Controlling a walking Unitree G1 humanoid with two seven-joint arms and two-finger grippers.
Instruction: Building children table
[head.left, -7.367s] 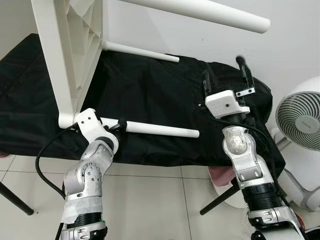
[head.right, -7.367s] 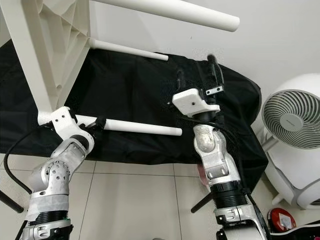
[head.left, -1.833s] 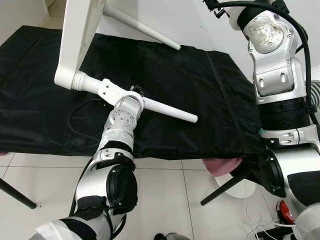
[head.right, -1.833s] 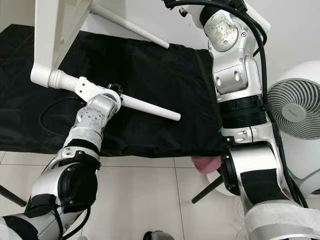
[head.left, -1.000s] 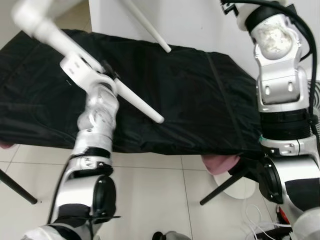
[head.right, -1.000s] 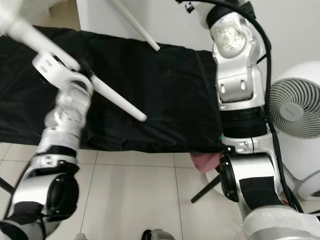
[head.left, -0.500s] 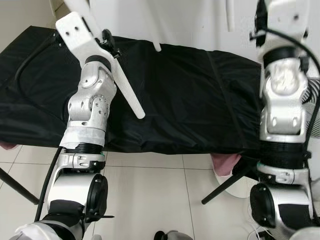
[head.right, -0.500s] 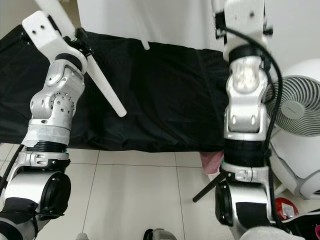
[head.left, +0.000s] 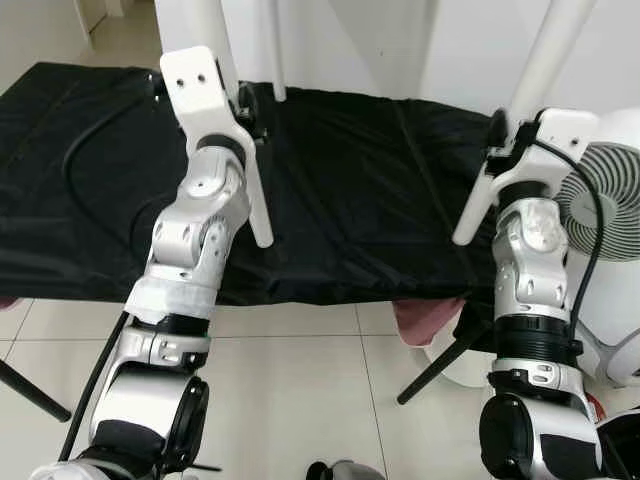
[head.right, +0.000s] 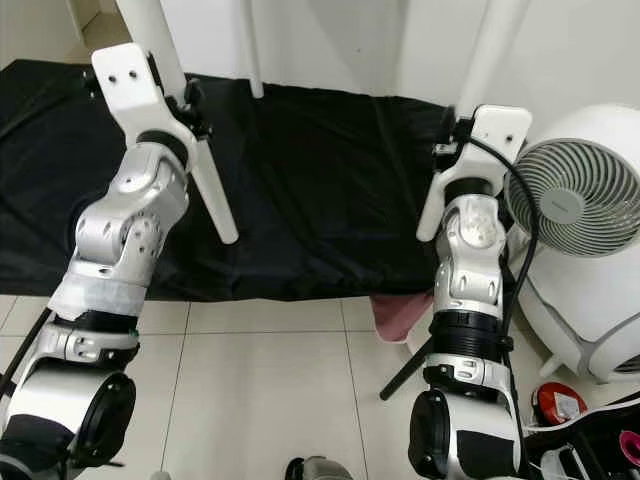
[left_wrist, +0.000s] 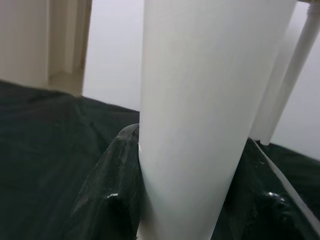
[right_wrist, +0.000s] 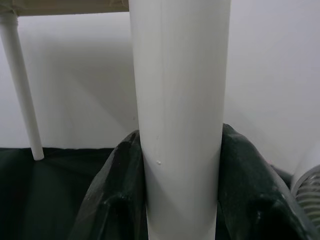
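Both claws are clamped on white table legs: the left claw (left_wrist: 192, 200) is closed around the left leg (head.left: 252, 195), and the right claw (right_wrist: 180, 210) grips the right leg (head.left: 475, 205). Both legs are held above a counter draped in black cloth (head.left: 360, 190), their free ends pointing down. A further leg (right_wrist: 20, 90) is seen behind, apparently resting on the cloth. A white fan (head.right: 570, 215) stands just beside the counter's right end.
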